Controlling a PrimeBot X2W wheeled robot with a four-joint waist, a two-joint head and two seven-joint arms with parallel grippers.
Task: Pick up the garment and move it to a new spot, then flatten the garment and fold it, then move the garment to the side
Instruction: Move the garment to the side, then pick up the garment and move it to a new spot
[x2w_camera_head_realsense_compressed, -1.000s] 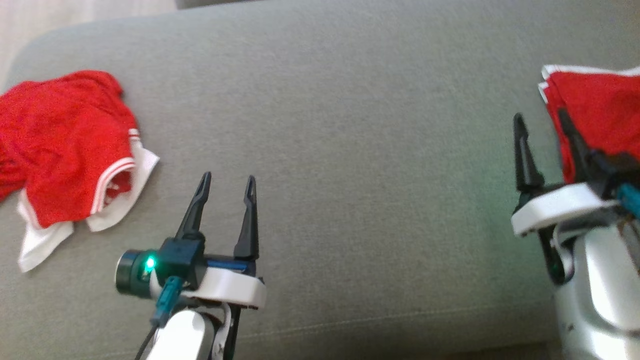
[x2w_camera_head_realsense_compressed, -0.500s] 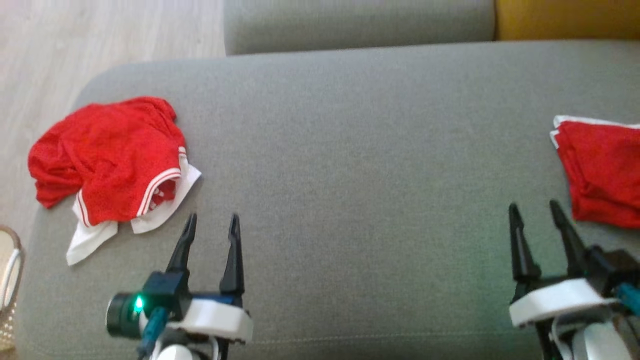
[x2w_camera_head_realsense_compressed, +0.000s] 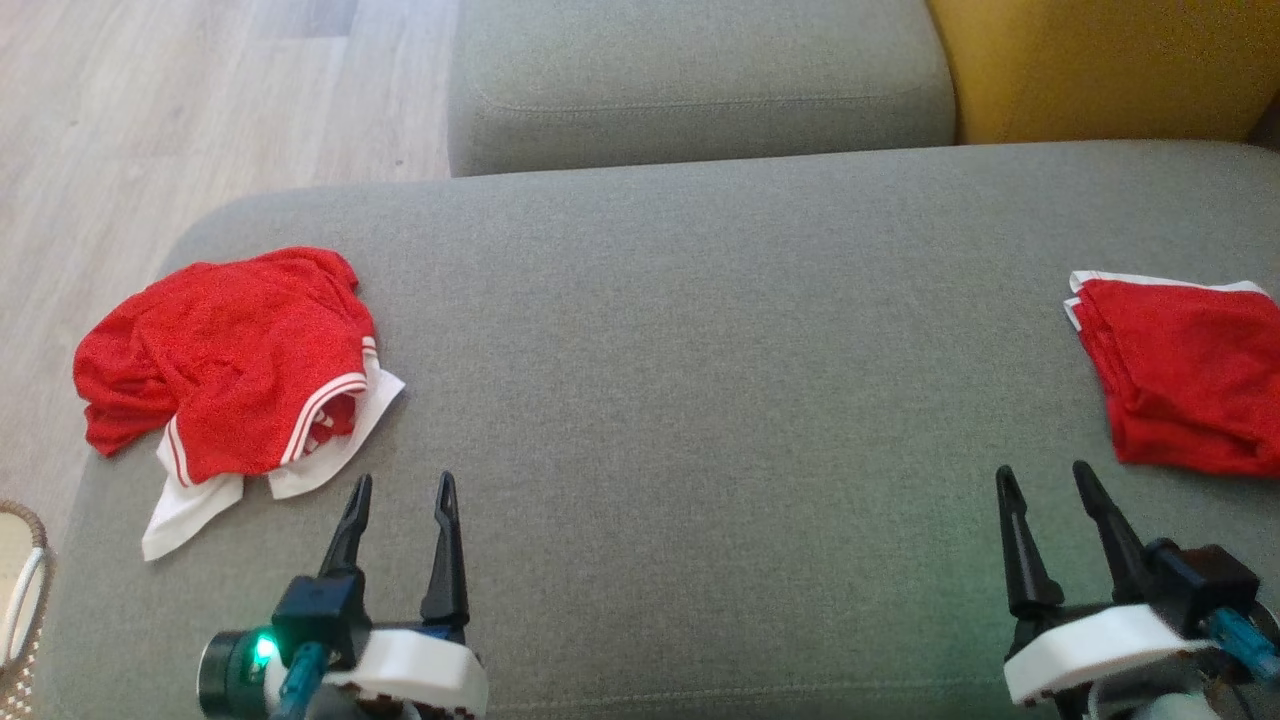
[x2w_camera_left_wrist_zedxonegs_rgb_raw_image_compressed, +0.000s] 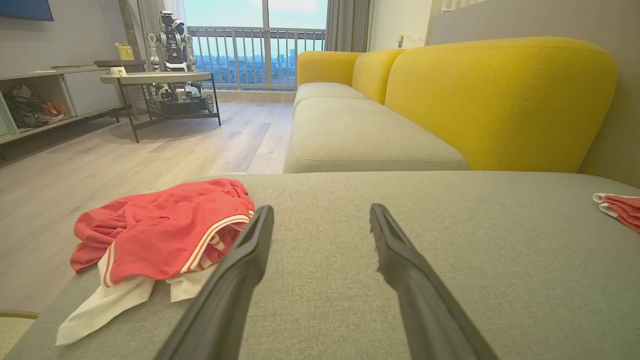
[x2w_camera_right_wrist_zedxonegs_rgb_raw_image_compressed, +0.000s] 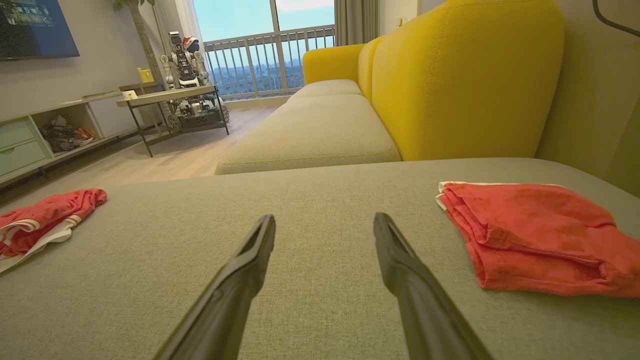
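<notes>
Folded red garment (x2w_camera_right_wrist_zedxonegs_rgb_raw_image_compressed: 537, 235) (neat) beside spread right gripper (x2w_camera_right_wrist_zedxonegs_rgb_raw_image_compressed: 324, 227)

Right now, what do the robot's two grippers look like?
The left gripper and right gripper each have two long, tapering black fingers on a white bracket, with a teal cable. The left one carries a dark round camera with a green light.

The head view has tilted upward, bringing pale wooden floor (x2w_camera_head_realsense_compressed: 200, 100) and a yellow sofa backrest (x2w_camera_head_realsense_compressed: 1100, 60) into sight. The dark two-fingered right gripper (x2w_camera_head_realsense_compressed: 1042, 470), which overlapped the folded red cloth garment (x2w_camera_head_realsense_compressed: 1180, 390), now sits clear of it, seemingly drawn back.
</notes>
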